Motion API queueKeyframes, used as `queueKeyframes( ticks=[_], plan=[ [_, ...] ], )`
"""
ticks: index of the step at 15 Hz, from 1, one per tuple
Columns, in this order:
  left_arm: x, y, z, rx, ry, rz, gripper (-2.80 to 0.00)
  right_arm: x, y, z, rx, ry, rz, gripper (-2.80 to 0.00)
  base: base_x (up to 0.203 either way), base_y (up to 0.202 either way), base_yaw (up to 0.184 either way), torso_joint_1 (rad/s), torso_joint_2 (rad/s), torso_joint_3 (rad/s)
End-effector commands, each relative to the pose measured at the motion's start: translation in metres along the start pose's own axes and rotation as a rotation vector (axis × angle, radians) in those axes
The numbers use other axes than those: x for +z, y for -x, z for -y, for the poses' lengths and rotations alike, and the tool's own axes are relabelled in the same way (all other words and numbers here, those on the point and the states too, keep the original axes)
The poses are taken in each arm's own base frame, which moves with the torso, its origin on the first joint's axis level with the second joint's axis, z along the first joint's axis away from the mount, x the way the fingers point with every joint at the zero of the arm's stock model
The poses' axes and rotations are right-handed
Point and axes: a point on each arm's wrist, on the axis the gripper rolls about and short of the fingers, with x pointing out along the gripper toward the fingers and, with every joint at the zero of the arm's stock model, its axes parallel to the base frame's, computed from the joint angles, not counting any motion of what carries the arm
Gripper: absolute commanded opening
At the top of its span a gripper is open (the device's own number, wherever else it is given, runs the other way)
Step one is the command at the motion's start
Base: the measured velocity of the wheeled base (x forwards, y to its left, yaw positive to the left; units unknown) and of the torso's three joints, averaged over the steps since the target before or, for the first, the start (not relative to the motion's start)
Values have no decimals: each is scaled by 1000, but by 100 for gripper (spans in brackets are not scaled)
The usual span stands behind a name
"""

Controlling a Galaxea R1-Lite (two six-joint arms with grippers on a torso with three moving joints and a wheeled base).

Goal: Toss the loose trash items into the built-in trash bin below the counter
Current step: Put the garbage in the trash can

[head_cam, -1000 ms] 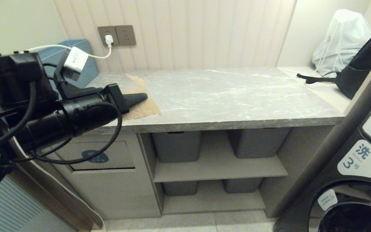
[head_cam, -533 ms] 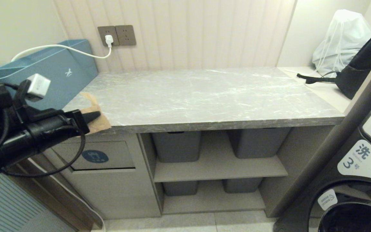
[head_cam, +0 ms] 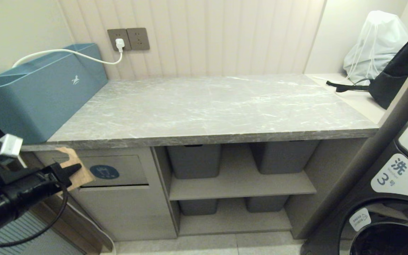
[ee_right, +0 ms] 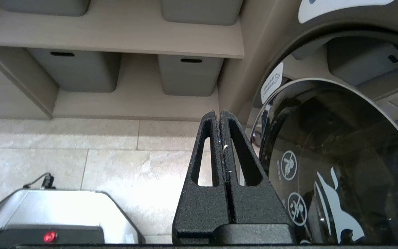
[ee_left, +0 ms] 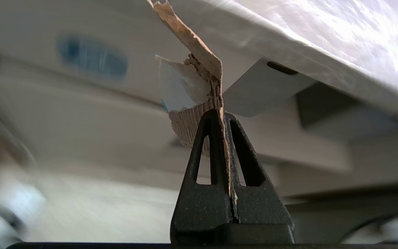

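A torn brown cardboard scrap (head_cam: 83, 177) hangs in front of the left end of the beige bin flap (head_cam: 126, 171), just left of its dark blue oval sticker (head_cam: 104, 171). My left gripper (head_cam: 77, 168) is shut on this scrap, below the edge of the grey marble counter (head_cam: 211, 102). In the left wrist view the scrap (ee_left: 199, 58) stands edge-on between the closed fingers of the left gripper (ee_left: 219, 112), showing a pale face with a cyan rim (ee_left: 176, 91). The sticker (ee_left: 92, 57) is blurred beyond it. My right gripper (ee_right: 219, 114) is shut and empty, low over the floor.
A large teal box (head_cam: 37, 92) stands on the counter's left end with a white cable above it. Grey tubs (head_cam: 194, 159) fill the open shelves. A washing machine door (ee_right: 340, 166) is close on the right. Bags (head_cam: 374, 42) lie at the back right.
My left arm has swung from the counter top down and to the left, carrying the scrap off the counter edge to the front of the bin flap. The right gripper has stayed still.
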Motion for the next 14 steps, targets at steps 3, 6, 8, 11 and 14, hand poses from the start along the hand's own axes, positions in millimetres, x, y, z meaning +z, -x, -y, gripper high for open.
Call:
queueKeyframes(
  ticks=[3,6,8,11,14],
  plan=[
    [-12,4,-12,148,339,19,-280,-1,-1,0,-7,-4,-11,-280,0,0,0,0,0,0],
    [-22,-2,-34,263,507,4,-280,-1,-3,0,62,17,-23,-280,0,0,0,0,0,0],
    [-31,-21,-51,332,588,-34,-280,-3,5,0,79,25,74,-280,0,0,0,0,0,0],
    [-39,-45,-68,362,716,-47,-280,-8,15,0,77,27,224,-280,0,0,0,0,0,0],
    [-64,-66,-89,428,838,-88,-280,-8,15,0,78,27,213,-280,0,0,0,0,0,0]
  ],
)
